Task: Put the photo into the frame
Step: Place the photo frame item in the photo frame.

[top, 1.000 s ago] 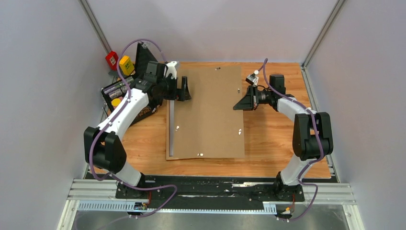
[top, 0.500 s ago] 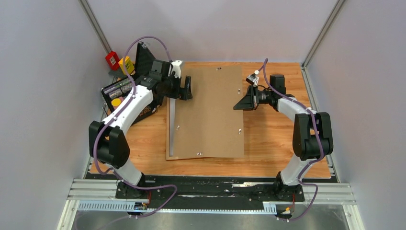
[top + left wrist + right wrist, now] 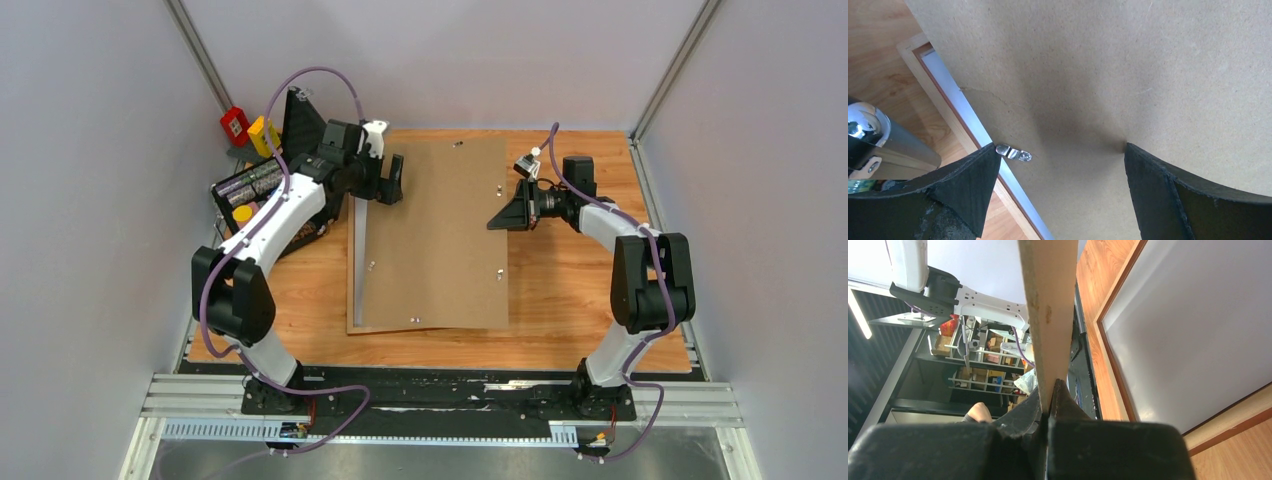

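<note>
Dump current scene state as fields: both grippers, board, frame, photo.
left gripper: open, over the backing board's left edge beside a metal tab
right gripper: shut on the backing board's right edge
backing board: covers the frame, right edge lifted
frame: flat on the table, left rail and pane strip showing
photo: not visible

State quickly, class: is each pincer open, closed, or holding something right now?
Left pincer: open, empty, over the backing board.
Right pincer: closed on the backing board's edge.
</note>
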`<state>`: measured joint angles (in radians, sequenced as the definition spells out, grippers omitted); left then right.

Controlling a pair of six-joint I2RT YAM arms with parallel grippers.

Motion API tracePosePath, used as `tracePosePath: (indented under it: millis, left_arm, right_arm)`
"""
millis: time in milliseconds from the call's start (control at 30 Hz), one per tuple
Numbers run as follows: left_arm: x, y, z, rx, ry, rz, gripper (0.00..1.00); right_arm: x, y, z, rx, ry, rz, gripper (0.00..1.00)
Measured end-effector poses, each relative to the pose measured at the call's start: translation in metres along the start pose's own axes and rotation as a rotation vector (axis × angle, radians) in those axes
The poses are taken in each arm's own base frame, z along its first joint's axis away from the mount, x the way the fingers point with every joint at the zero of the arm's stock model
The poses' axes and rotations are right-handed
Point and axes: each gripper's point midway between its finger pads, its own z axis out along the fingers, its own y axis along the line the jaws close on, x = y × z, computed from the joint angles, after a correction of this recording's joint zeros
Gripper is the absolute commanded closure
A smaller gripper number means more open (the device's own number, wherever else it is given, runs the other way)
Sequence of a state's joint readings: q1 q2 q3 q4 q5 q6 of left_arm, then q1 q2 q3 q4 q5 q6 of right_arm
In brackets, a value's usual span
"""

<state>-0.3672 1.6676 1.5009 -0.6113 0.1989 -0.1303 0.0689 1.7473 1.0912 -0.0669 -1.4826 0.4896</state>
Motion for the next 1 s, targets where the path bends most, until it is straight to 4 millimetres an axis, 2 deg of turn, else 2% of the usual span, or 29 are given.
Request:
tracePosePath:
  millis: [500,867,1000]
  left_arm:
    - [-0.006,0.001,0.008,-0.028,-0.01,0.038,0.0]
    - [-0.011,0.015,0.003,-0.135,-0.02,0.06,0.0]
    - [-0.013,0.019,-0.004,-0.16,-0.026,0.072,0.0]
  right_arm:
    - [-0.001,-0.002,0.0,0.009,-0.005,-0.005,1.0]
    - [-0.001,-0.005,0.0,0.008,-0.005,0.001,1.0]
    - [-0.001,-0.006,-0.001,0.008,-0.006,0.006,1.0]
